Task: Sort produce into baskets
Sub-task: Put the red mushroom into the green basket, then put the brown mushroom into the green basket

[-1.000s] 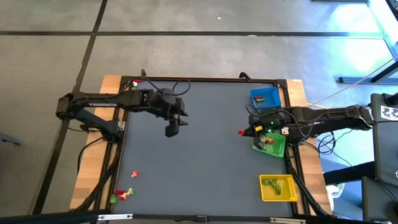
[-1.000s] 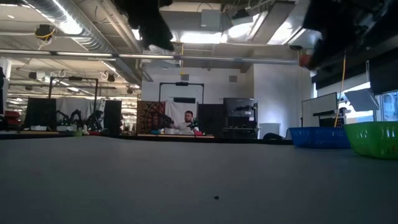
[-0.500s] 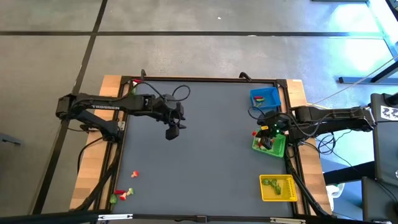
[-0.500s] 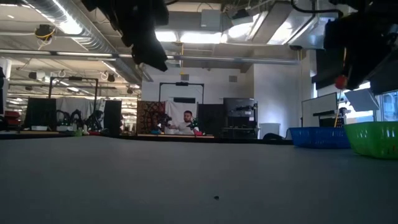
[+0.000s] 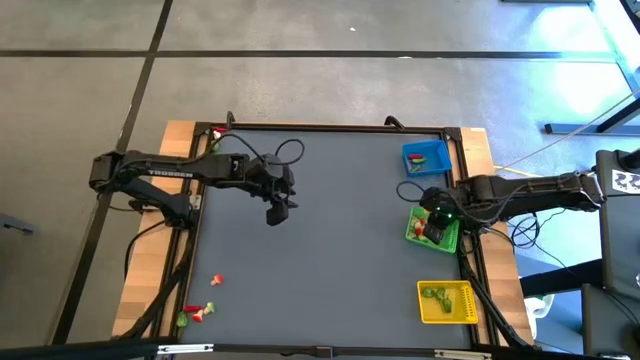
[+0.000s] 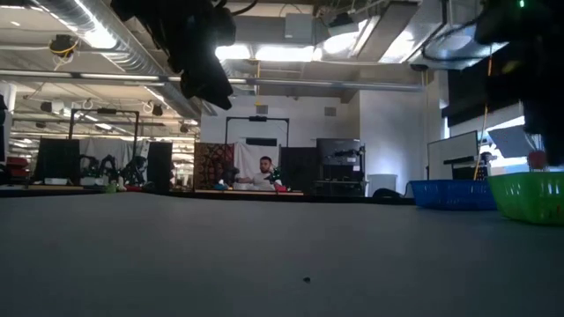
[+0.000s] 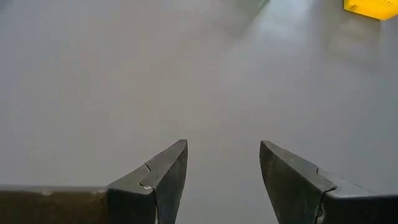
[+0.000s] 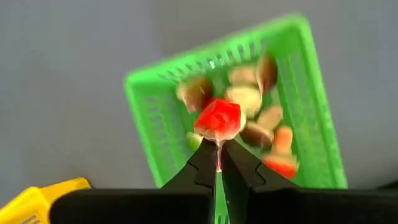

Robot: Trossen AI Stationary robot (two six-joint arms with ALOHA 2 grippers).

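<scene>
Moved: right gripper (image 8: 217, 163), from open table to above the green basket (image 5: 447, 238), fingertips pinched on a red produce piece (image 8: 217, 118). Left gripper (image 7: 222, 180) hovers mid-table, jaws apart, empty. Loose produce (image 5: 198, 310) lies at the table's near-left corner. Piece likely light, hard, slippery; tip pinch suits. Blue basket (image 5: 438, 149): few pieces. Green: mixed reddish and whitish pieces. Yellow basket (image 5: 466, 306): green pieces.

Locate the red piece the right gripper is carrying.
The red piece is pinched in the right gripper, directly above the green basket, which sits between the blue basket and yellow basket along the table's right edge.
</scene>
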